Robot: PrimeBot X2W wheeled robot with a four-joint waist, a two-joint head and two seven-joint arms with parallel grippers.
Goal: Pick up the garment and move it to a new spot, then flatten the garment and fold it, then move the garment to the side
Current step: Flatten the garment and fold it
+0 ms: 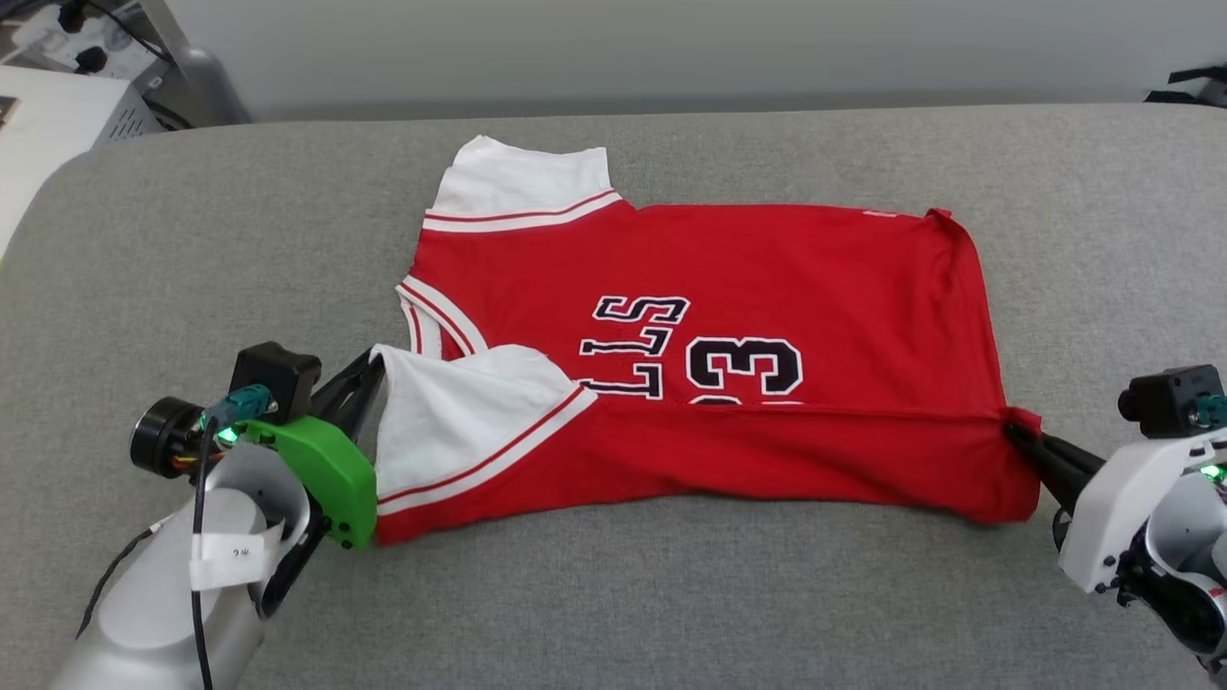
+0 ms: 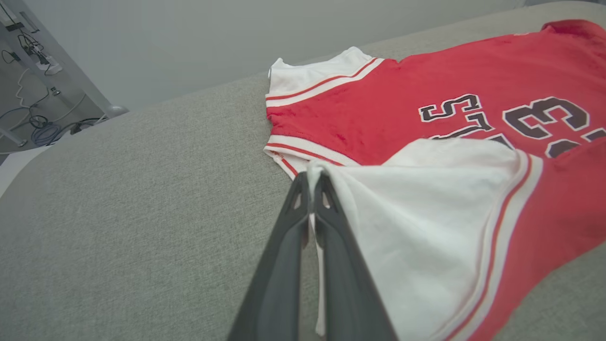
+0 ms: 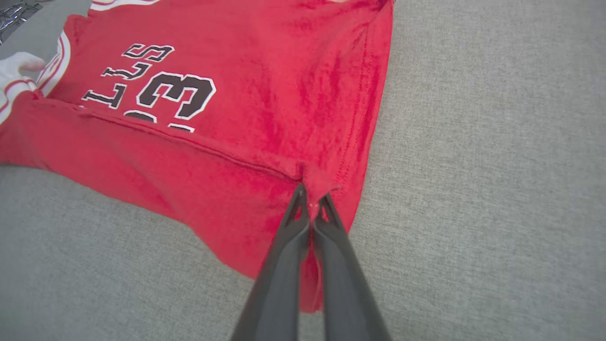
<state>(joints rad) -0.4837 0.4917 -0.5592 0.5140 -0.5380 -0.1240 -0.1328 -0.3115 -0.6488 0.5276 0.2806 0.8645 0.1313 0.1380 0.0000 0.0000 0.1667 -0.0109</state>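
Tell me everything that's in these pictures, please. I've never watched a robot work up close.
garment: one, red with white sleeves and black lettering, lying on the cushion, near edge folded over
cushion: one, grey, under the garment
cabinet: one, white, beyond the cushion's far left corner
cables: several, dark, on the floor at the left of the left wrist view
left gripper: one, dark fingers, shut on the near sleeve
right gripper: one, dark fingers, shut on a red hem corner
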